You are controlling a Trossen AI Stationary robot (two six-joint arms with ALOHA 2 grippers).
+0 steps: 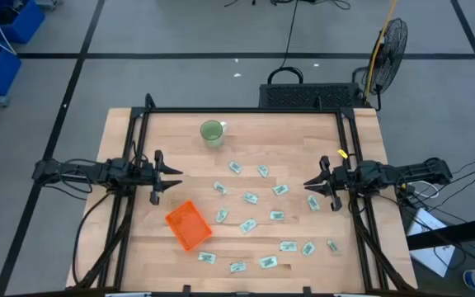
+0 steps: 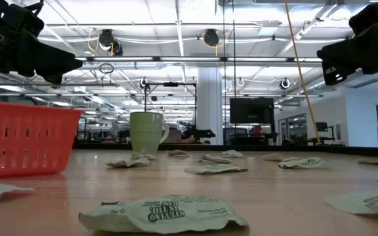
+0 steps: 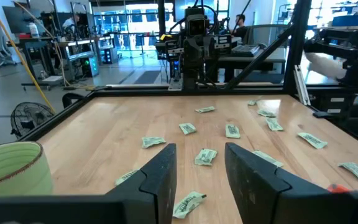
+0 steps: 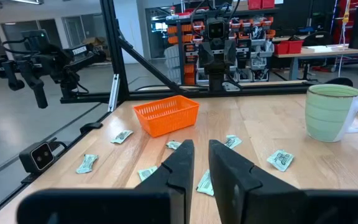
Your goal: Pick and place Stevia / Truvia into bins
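Observation:
Many small pale green and white sachets [image 1: 250, 198] lie flat and scattered over the middle and near right of the wooden table; they also show in the low view [image 2: 166, 213]. The orange tray [image 1: 189, 224] rests on its base at the near left, with no sachet visible in it. My left gripper [image 1: 176, 178] hovers open and empty at the table's left, just on the far side of the tray; sachets [image 3: 205, 155] lie ahead of it. My right gripper [image 1: 308, 186] hovers empty at the right, its fingers [image 4: 202, 158] a narrow gap apart, with sachets [image 4: 281, 158] ahead.
A round light-green cup [image 1: 212, 132] stands at the far middle of the table. A black frame [image 1: 242, 111] runs along the far, left and right edges. A fan [image 1: 390, 41] stands on the floor beyond the far right corner. Bare wood lies between cup and sachets.

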